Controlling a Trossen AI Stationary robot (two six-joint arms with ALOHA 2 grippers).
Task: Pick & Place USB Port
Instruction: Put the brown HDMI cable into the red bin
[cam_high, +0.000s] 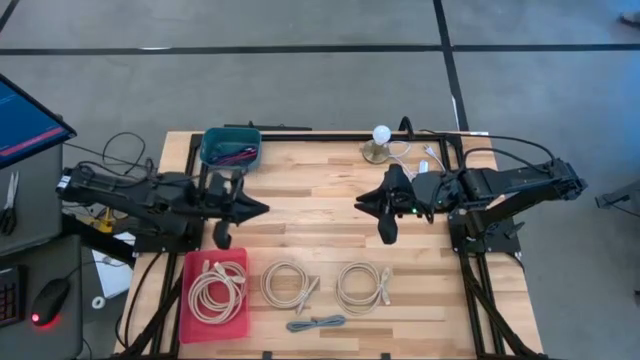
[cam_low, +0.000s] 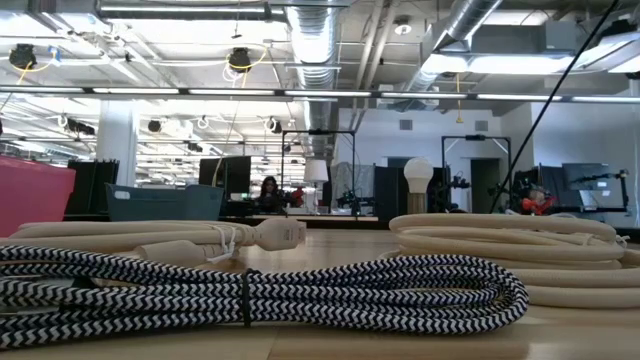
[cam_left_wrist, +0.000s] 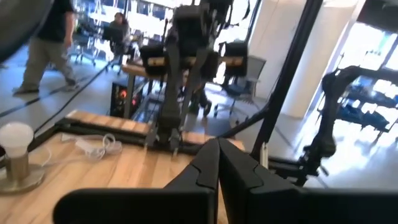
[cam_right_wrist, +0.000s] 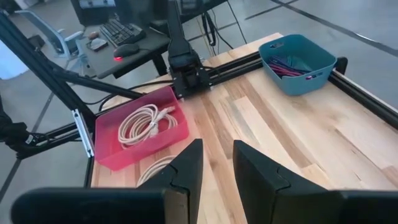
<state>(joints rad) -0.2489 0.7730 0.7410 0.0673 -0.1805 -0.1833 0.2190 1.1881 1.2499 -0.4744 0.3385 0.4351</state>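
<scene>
Wooden table (cam_high: 320, 200), coiled cables (cam_high: 290, 283) scattered

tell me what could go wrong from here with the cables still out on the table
1. The cream cable coils lie loose; a grasp on one loop could drag the whole coil or unravel it.
2. The red tray already holds a coil, so another may spill over.
3. The grey braided cable sits near the table edge and might slide off.
</scene>
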